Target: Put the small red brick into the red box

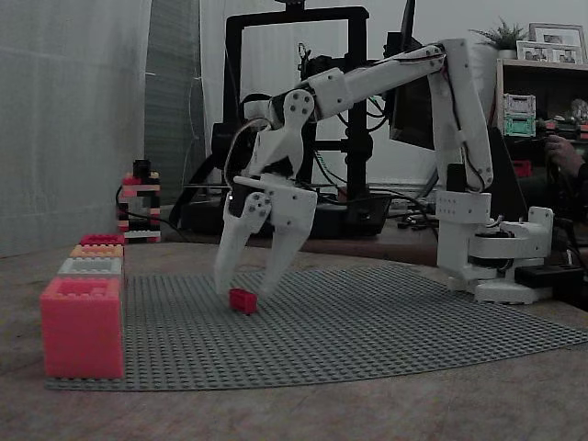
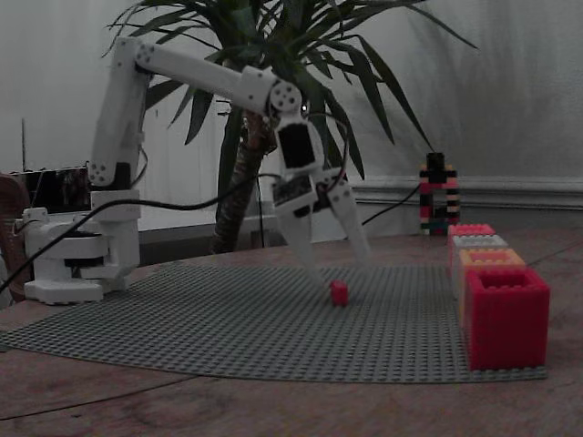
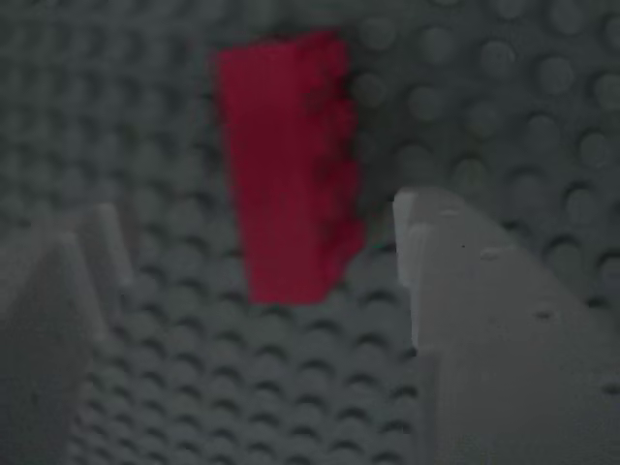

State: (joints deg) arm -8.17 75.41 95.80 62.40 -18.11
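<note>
White two-finger gripper (image 1: pixel 244 283) is hovering, fingers spread, just over the small red plastic brick (image 1: pixel 243 300) lying on the grey studded baseplate (image 1: pixel 386 322). The red open-top brick box (image 1: pixel 82 328) is sitting well apart at the plate's left corner, with an orange box (image 1: pixel 90 266) lining up next to it.

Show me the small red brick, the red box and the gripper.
small red brick (image 3: pixel 286 165), wrist view, middle of its broad red face.
red box (image 1: pixel 81 326), in a fixed view, its front wall.
gripper (image 2: pixel 341 268), in a fixed view, midway between its open fingertips.
</note>
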